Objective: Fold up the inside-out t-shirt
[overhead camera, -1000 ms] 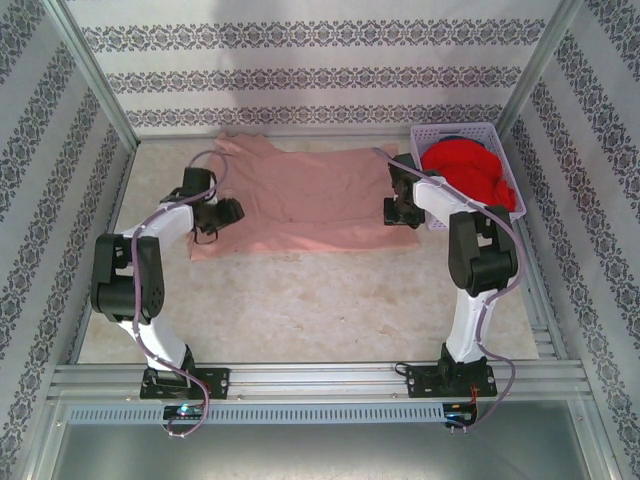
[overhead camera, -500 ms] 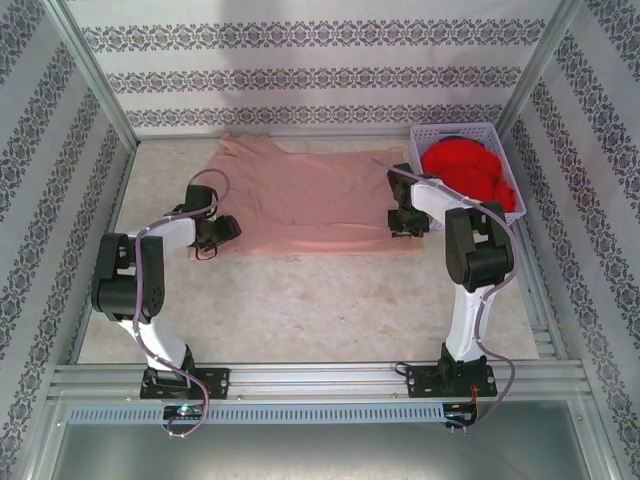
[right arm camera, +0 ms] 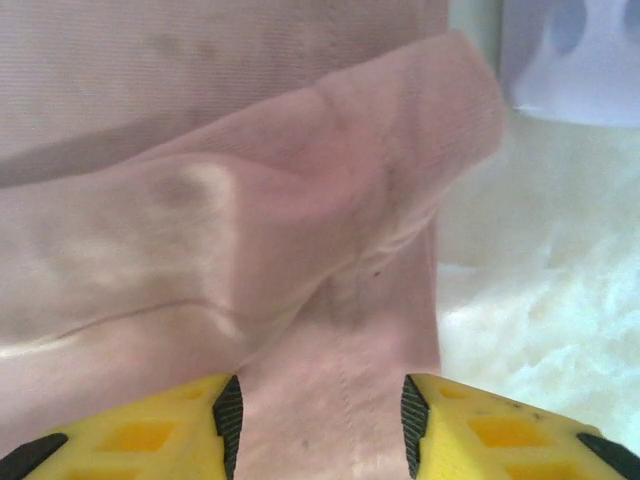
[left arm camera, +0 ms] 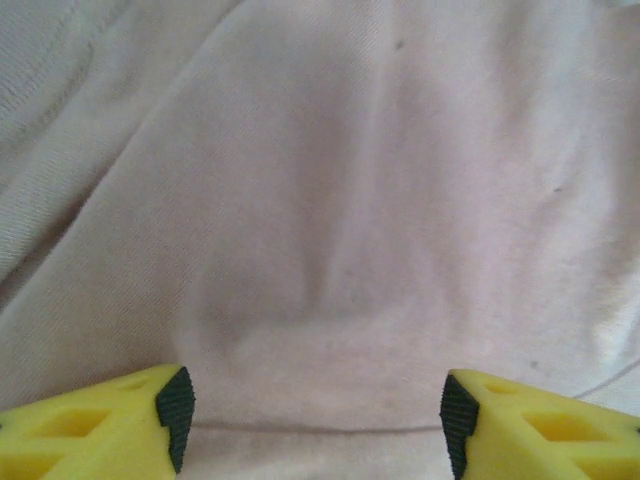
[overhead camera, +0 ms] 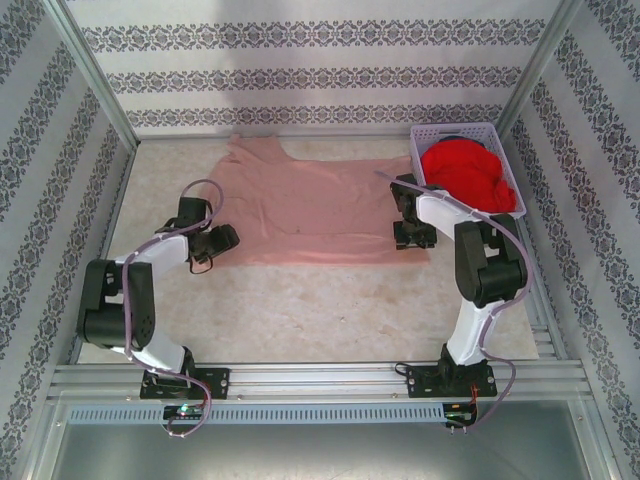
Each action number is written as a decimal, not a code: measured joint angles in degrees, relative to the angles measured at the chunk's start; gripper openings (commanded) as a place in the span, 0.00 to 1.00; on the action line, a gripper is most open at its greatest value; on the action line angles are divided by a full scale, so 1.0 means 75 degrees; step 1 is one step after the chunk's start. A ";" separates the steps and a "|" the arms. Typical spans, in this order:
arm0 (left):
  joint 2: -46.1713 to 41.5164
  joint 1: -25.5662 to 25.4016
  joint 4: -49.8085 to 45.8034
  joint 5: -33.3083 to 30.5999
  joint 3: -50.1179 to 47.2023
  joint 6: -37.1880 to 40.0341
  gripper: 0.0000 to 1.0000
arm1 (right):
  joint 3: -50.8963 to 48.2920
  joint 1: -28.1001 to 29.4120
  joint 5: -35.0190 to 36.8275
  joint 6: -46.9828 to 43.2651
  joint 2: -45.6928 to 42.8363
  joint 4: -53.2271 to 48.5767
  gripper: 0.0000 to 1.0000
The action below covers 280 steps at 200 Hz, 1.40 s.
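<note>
T-shirt [overhead camera: 320, 205] beside basket [overhead camera: 440, 129] of red garment [overhead camera: 465, 175]

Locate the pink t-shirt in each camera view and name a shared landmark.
Top view: t-shirt spread across the far table, left of the basket.
Left wrist: t-shirt lying flat ahead of the fingers.
Right wrist: t-shirt bunched between the fingers, basket corner upper right.
Landmark: the basket.
</note>
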 measured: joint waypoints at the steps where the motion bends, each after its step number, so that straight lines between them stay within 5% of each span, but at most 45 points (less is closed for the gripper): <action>1: -0.0015 0.0000 -0.0006 0.0000 0.0000 0.0000 0.71 | -0.0006 0.0015 0.0000 0.0000 -0.0032 0.0006 0.51; 43: -0.0551 0.0000 -0.0105 0.0061 0.0000 -0.0006 0.71 | -0.0338 -0.0023 -0.0647 0.0085 -0.0734 0.0277 0.48; 108: 0.0373 0.0000 -0.0405 0.0259 0.0070 -0.0003 0.70 | -0.0157 -0.0510 -0.1102 0.0192 0.0230 0.0061 0.32; 205: -0.1542 0.0000 -0.1096 -0.0300 -0.1454 -0.0522 0.71 | -0.0769 0.0154 -0.0982 0.0189 -0.0201 -0.0353 0.39; 280: -0.1749 -0.0003 -0.1311 -0.0350 -0.0621 -0.0659 0.69 | -0.0810 0.0254 -0.1381 0.0230 -0.0708 0.0090 0.45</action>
